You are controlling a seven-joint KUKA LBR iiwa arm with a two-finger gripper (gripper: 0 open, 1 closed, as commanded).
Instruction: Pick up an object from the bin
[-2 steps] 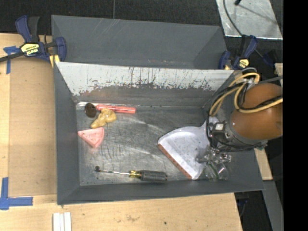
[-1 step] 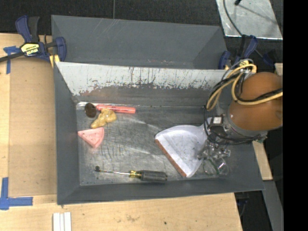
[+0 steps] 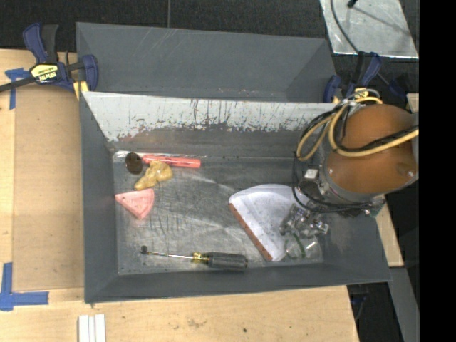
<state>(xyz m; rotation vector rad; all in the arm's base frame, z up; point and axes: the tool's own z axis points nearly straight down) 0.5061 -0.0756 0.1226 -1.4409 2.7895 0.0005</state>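
Since the arm comes in from the right, the gripper (image 3: 303, 235) sits low at about four o'clock on the floor of the bin (image 3: 214, 70), against the three o'clock side of a white fan-shaped wedge (image 3: 260, 209), which I judge the handiest thing to take. I cannot tell whether it is open, closed or gripping anything. The screwdriver (image 3: 206, 260) at six o'clock and the pink wedge (image 3: 137, 204) at nine lie well apart.
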